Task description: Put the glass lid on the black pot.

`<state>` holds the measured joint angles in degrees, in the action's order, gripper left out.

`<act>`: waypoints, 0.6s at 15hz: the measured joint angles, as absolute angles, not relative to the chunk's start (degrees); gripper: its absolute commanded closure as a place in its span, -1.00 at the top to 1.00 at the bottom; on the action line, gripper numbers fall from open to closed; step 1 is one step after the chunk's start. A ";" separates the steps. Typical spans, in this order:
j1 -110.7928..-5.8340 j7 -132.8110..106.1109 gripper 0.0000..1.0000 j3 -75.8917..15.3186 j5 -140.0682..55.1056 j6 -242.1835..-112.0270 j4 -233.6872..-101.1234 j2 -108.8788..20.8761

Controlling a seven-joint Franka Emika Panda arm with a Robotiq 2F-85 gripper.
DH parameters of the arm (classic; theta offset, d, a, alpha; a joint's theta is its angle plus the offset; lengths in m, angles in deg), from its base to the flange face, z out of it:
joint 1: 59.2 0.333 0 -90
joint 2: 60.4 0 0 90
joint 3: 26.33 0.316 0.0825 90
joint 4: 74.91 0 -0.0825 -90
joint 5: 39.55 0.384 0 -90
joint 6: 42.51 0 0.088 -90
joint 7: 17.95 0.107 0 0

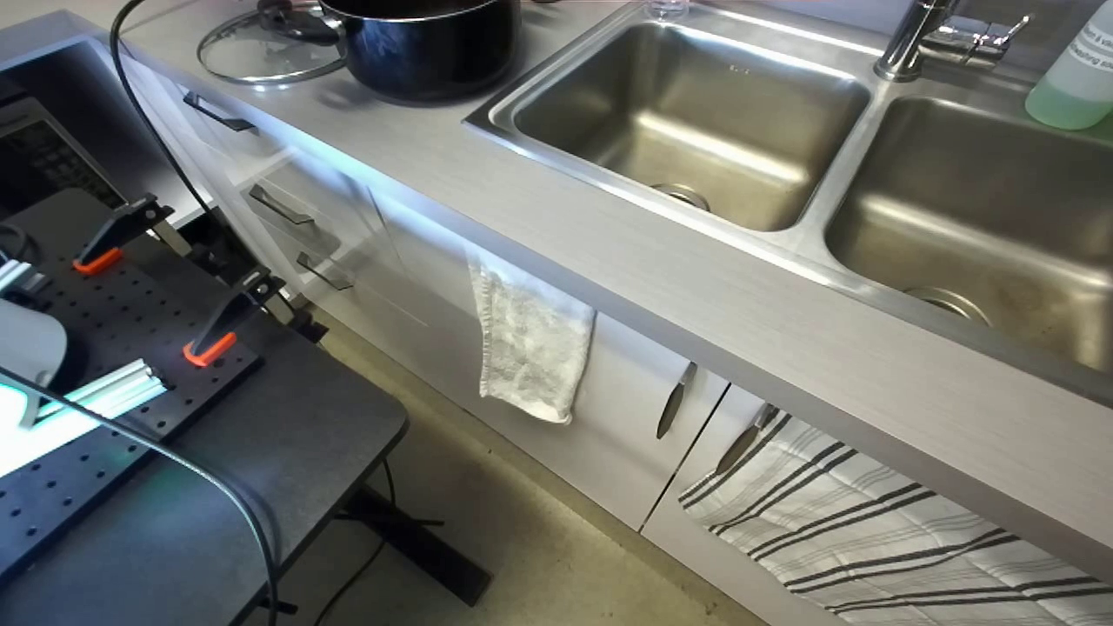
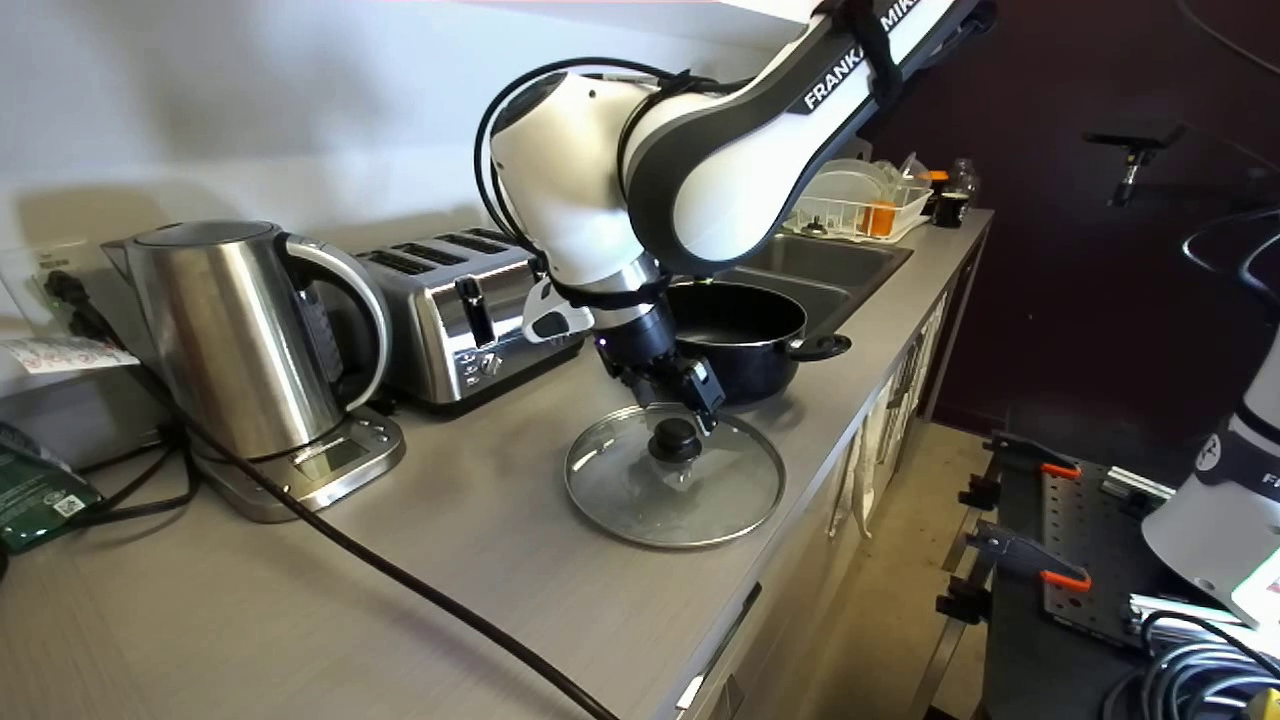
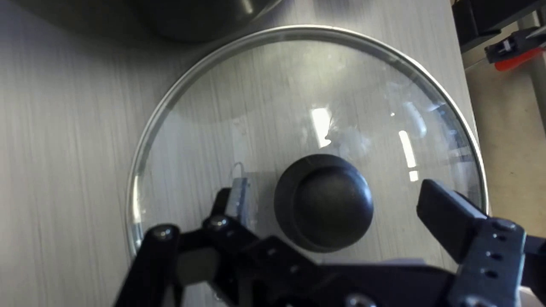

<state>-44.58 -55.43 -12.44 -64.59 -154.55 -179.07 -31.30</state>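
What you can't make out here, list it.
Lid, wrist view: lower part behind gripper and past bottom edge.
Pot, in an exterior view: partly behind the arm.
Soap bottle, in an exterior view: top cut off by edge.
Kettle display, in an exterior view: any reading too small.
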 measured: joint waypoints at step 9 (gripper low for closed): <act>-44.59 -56.46 1.00 -12.34 -64.59 -158.16 -179.65 -31.29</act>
